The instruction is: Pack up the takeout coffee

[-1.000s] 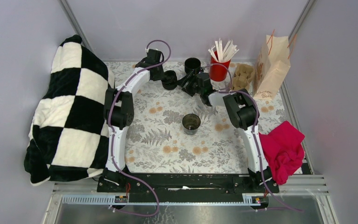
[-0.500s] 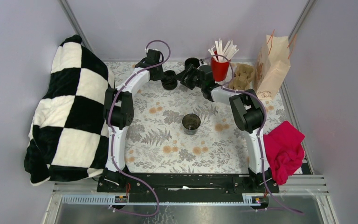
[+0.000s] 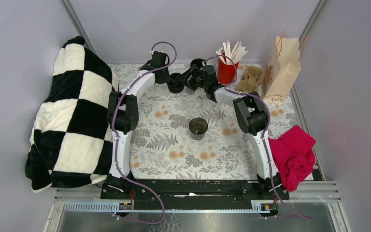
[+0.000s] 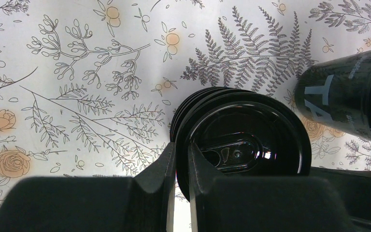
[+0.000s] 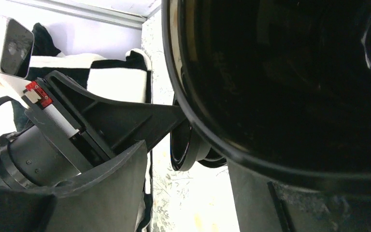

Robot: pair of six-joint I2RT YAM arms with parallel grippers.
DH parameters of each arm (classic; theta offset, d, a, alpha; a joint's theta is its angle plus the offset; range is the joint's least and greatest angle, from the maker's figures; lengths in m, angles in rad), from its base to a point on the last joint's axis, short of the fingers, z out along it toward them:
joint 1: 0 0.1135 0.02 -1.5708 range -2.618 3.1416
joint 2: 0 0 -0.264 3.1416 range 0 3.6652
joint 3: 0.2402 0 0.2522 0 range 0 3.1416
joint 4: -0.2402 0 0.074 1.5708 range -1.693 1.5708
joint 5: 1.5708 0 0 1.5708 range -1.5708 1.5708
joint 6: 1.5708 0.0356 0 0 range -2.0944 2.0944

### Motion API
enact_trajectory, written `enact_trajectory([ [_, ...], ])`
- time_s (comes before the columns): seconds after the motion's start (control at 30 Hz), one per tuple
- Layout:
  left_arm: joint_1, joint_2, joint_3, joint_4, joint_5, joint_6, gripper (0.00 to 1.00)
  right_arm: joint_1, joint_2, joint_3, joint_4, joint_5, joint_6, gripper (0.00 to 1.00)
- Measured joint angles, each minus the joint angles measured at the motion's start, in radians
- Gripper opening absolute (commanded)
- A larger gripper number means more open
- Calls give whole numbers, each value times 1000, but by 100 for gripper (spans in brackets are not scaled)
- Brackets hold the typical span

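While my left claw (image 4: 181, 151) is clamping the lid (image 4: 251, 140), my right claw (image 3: 194, 75), jaws apart and further up-frame than before, is pointing toward the lid stack.

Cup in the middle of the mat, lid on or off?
Off. From above, the center cup stands upright, its open rim and inside showing. The left gripper pinches a lid at the far stack.

The small black cup (image 4: 343, 96) sits far back on the table (image 3: 164, 159), black lid (image 4: 244, 145) just beside it.
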Motion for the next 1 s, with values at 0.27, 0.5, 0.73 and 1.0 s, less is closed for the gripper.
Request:
enact_trajectory([
  [0.27, 0, 0, 0, 0, 6, 0, 1, 23, 4, 9, -21, 11, -1, 60],
  [0.5, 0, -9, -21, 19, 11, 0, 1, 34, 4, 6, -17, 62, 11, 58],
  [0.73, 0, -16, -34, 27, 19, 0, 1, 38, 4, 6, -22, 111, 20, 52],
  [1.0, 0, -20, -43, 31, 28, 0, 12, 47, 4, 5, -25, 146, 22, 38],
])
